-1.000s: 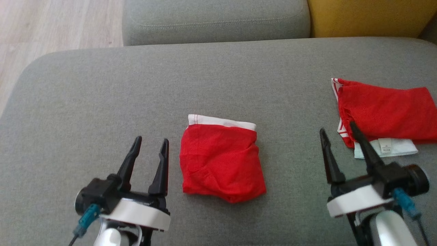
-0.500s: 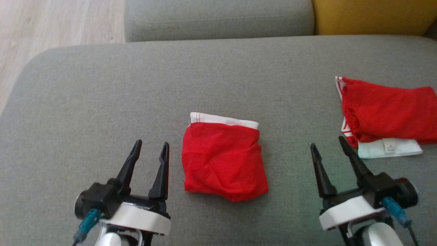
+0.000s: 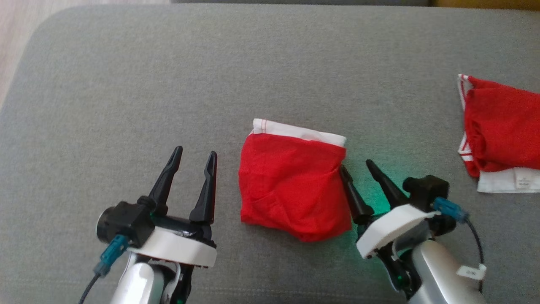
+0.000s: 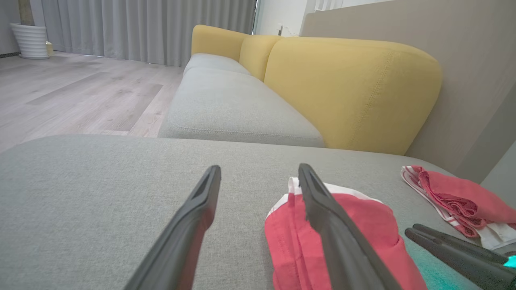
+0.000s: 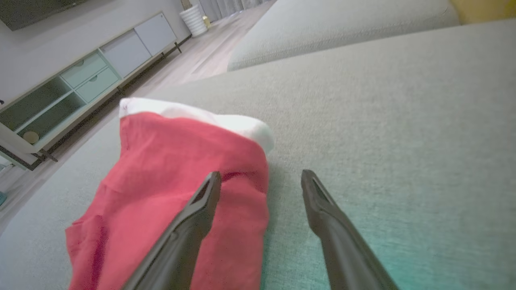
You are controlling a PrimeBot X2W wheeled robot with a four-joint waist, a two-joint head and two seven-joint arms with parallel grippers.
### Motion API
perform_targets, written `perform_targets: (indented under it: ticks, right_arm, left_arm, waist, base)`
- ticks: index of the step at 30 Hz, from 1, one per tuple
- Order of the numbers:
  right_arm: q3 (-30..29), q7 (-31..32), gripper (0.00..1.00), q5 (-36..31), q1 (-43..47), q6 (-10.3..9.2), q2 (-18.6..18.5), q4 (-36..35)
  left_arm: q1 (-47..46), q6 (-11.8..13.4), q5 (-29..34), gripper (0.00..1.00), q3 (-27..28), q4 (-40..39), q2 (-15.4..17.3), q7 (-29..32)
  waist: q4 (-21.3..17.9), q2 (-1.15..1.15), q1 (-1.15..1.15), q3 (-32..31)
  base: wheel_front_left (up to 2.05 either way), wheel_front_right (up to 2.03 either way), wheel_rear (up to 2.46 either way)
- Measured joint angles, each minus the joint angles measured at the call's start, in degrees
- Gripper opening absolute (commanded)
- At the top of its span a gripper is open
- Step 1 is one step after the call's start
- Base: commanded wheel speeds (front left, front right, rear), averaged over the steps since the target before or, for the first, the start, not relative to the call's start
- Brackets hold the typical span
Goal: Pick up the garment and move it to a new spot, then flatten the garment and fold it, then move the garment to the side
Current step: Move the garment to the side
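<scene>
The garment (image 3: pixel 291 185) is a folded red piece with a white band along its far edge, lying in the middle of the grey sofa seat (image 3: pixel 126 84). My left gripper (image 3: pixel 196 150) stands open just left of it, nothing between its fingers. My right gripper (image 3: pixel 355 164) is open at the garment's right edge. In the right wrist view one finger of the right gripper (image 5: pixel 261 173) lies over the red cloth (image 5: pixel 161 169) and the other over bare cushion. The left wrist view shows the left gripper (image 4: pixel 260 166) beside the garment (image 4: pixel 288 245).
A second red and white garment (image 3: pixel 502 126) lies folded at the seat's right side, also visible as red cloth (image 4: pixel 447 189) beyond my right gripper's fingers (image 4: pixel 443 245). Yellow back cushions (image 4: pixel 350 88) rise behind. Wooden floor (image 3: pixel 12 29) lies past the seat's rounded left corner.
The head camera has tilted down and shifted. My right gripper has moved left from beside the second garment to the folded garment's right edge. The left gripper has hardly moved.
</scene>
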Motion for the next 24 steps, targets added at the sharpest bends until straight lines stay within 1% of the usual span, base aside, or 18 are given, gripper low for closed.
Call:
perform_targets:
  ticks: [3, 7, 11, 12, 13, 15, 18, 21, 24]
  right_arm:
    - [2.31, 0.52, 1.0, 2.11, -2.25, 0.0, -0.07, 4.64]
    - [4.88, 0.76, 1.0, 2.49, -4.55, 0.0, -0.08, 9.92]
    - [7.43, 0.7, 1.0, 4.71, -6.69, 0.0, -0.24, 12.72]
    - [8.05, 0.53, 0.75, 4.69, -7.43, 0.0, -0.24, 13.34]
    - [8.05, 0.53, 0.0, 4.69, -7.43, 0.0, -0.24, 13.34]
    - [9.64, 0.22, 0.0, 3.82, -8.95, 0.0, -0.26, 14.59]
    - [10.96, -1.09, 0.0, -0.51, -10.29, 0.0, -0.26, 16.45]
    - [9.82, -3.85, 0.0, -8.46, -11.22, 0.0, -0.23, 18.13]
    - [7.12, -6.41, 0.0, -16.07, -12.51, 0.0, -0.69, 18.22]
  left_arm:
    - [-0.29, -0.09, 0.0, 1.0, -0.05, 0.38, -0.01, 0.01]
    - [-1.12, -0.47, 0.0, 1.0, -0.2, 0.62, -0.01, 0.0]
    - [-1.46, -0.46, 0.0, 1.0, -0.2, 0.62, -0.01, 0.0]
    - [-1.58, -0.46, 0.0, 1.0, -0.19, 0.62, -0.01, 0.01]
    - [-1.58, -0.46, 0.0, 1.0, -0.19, 0.62, -0.01, 0.01]
    - [-1.98, -0.46, 0.0, 1.0, -0.16, 0.62, -0.01, 0.0]
    - [-2.1, -0.45, 0.0, 1.0, -0.05, 0.62, -0.01, 0.01]
    - [-2.1, -0.42, 0.0, 1.0, 0.05, 0.53, -0.01, 0.0]
    - [-2.1, -0.42, 0.07, 1.0, 0.23, 0.2, -0.01, 0.01]
  waist:
    - [0.95, 0.0, 0.0, 0.92]
    - [1.92, 0.0, 0.0, 1.51]
    - [2.23, 0.0, 0.0, 1.94]
    - [2.19, 0.0, 0.0, 2.03]
    - [2.19, 0.0, 0.0, 2.03]
    - [1.96, 0.0, 0.0, 2.1]
    - [1.23, 0.0, 0.0, 2.08]
    - [0.15, 0.0, 0.0, 1.85]
    - [-1.28, 0.0, 0.0, 1.58]
  base:
    - [0.0, 0.0, 0.0]
    - [0.0, 0.0, 0.0]
    - [0.0, 0.0, 0.0]
    - [0.0, 0.0, 0.0]
    - [0.0, 0.0, 0.0]
    - [0.0, 0.0, 0.0]
    - [0.0, 0.0, 0.0]
    - [0.0, 0.0, 0.0]
    - [0.0, 0.0, 0.0]
